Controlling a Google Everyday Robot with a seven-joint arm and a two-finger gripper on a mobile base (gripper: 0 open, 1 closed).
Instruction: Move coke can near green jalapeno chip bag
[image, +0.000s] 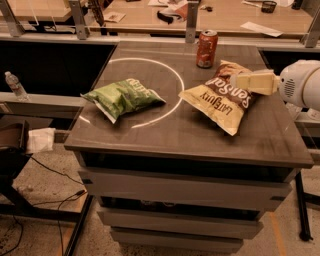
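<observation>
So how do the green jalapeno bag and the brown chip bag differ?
The green jalapeno chip bag is green and smaller; the brown chip bag is brown, cream and larger. The green one lies inside the white circle, the brown one just right of it in view, beside the end effector. Both lie flat on the table.
</observation>
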